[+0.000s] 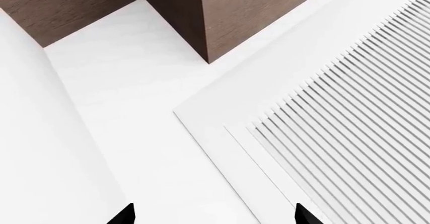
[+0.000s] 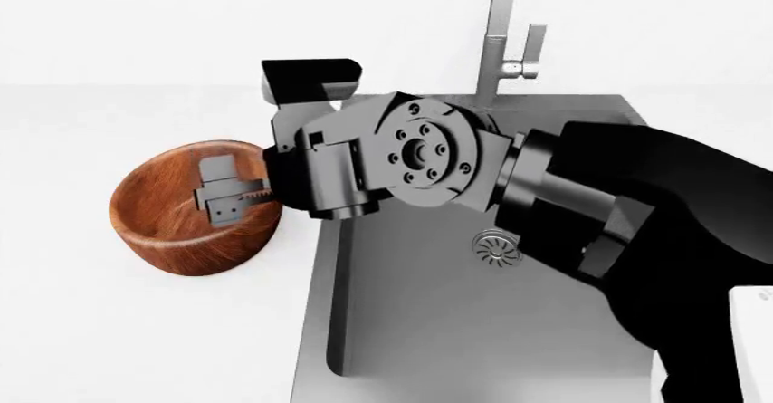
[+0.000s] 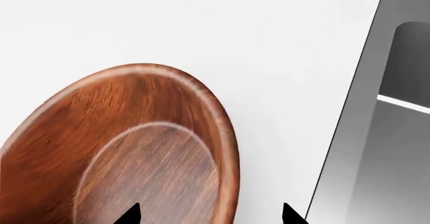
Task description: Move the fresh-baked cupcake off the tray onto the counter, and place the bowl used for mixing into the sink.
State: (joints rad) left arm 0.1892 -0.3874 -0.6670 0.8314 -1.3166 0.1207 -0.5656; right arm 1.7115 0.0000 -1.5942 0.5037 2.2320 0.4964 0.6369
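While the right gripper reaches into the round reddish-brown wooden bowl, its fingers stand spread across the rim nearest the sink, one inside, one outside. Bowl sits upright on the plain white worktop, just beside the dark grey rectangular sink. Left gripper spread, empty, over a white slatted panel.
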